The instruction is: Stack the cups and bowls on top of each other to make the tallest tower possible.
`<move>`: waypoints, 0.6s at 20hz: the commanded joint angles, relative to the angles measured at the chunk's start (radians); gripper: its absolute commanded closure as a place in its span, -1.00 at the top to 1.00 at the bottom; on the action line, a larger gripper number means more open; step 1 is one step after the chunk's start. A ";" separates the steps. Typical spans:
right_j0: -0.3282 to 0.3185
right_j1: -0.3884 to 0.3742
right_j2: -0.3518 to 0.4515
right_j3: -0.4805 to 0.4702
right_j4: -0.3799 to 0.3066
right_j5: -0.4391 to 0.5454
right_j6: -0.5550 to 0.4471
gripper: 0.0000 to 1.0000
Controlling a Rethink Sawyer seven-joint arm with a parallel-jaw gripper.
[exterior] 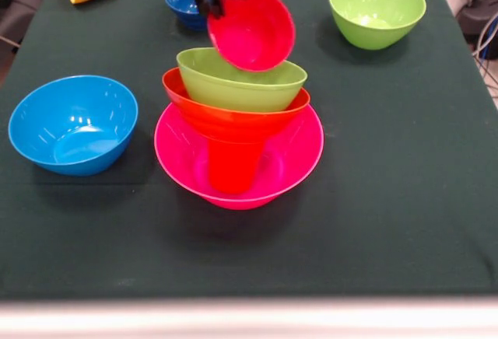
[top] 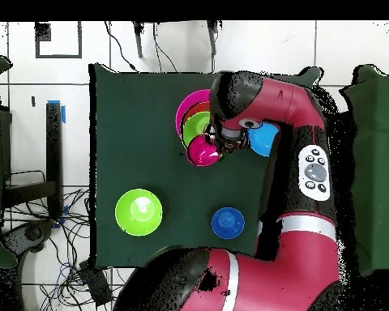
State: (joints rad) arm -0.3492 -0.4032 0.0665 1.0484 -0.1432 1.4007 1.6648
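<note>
End effector (exterior: pixel 208 3) — mostly cropped — grips tilted red bowl (exterior: pixel 253 29) over tower (exterior: pixel 237 133).

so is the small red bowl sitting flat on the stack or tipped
Tipped. The small red bowl hangs steeply tilted from the tool, its opening facing the camera, its lower edge at the lime green bowl.

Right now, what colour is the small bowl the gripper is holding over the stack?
Red. The small bowl hangs tilted from the gripper; the front view shows it best.
</note>
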 commanded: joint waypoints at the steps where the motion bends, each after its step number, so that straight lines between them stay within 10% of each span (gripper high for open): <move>1: -0.040 0.039 0.111 0.021 -0.141 0.059 -0.380 -1.00; 12: -0.122 0.049 0.282 0.081 -0.058 -0.327 -0.330 -1.00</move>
State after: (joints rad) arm -0.4620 -0.3936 0.1686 1.0484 -0.1917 1.2318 1.6253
